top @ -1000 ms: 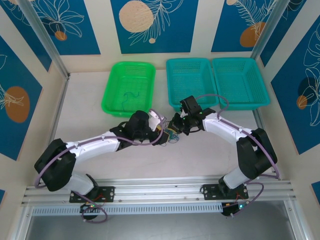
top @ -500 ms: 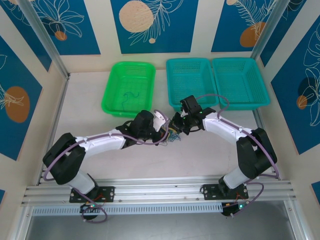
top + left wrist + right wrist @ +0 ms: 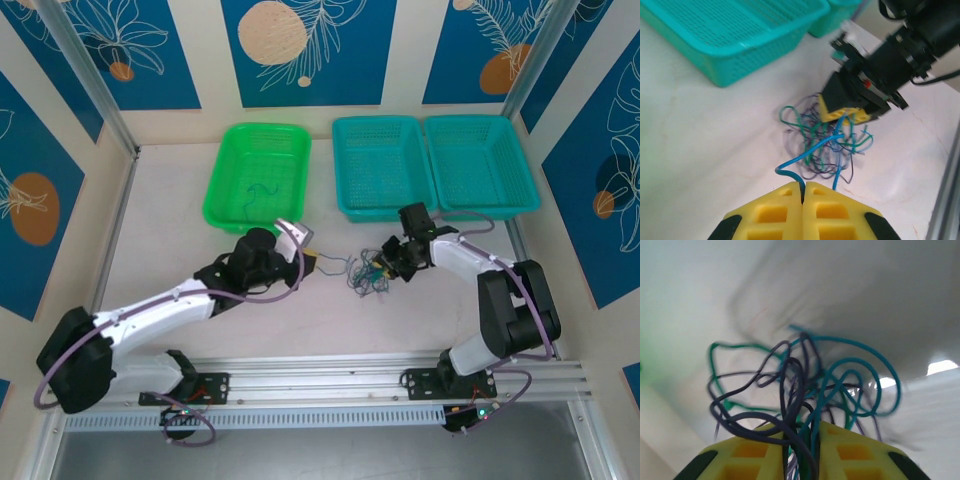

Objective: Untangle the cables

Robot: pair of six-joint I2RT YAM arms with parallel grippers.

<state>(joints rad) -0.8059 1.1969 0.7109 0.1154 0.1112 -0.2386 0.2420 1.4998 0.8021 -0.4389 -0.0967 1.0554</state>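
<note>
Left end effector [image 3: 802, 188]: you will find its yellow fingers pressed flat together, pinching the end of one blue cable [image 3: 810, 151]. That strand curves away from the pinch and runs into the tangle. The remaining cables [image 3: 362, 276], thin curly strands in dark blue, green and teal, sit as one knotted clump on the white table [image 3: 180, 230]. The clump lies between the two arms and near the front of the teal baskets. Right end effector [image 3: 386, 266]: it is at the far side of the clump, touching it. In your right wrist view several strands, dark blue and teal among them, pass down through the narrow gap between its yellow fingers [image 3: 757, 450], with the loops fanned out beyond the tips. The fingers stand close together, but you cannot tell from these views whether they clamp the strands or merely enclose them. From the overhead view the two end effectors are apart, the left one to the left of the clump, with thin strands drawn out between them. A green basket [image 3: 228, 140] stands at the back left of the table, and one dark blue curly strand [image 3: 262, 190] lies loose on its floor. Two teal baskets, the middle one [image 3: 378, 121] and the right one [image 3: 480, 119], stand side by side and touching at the back right.
</note>
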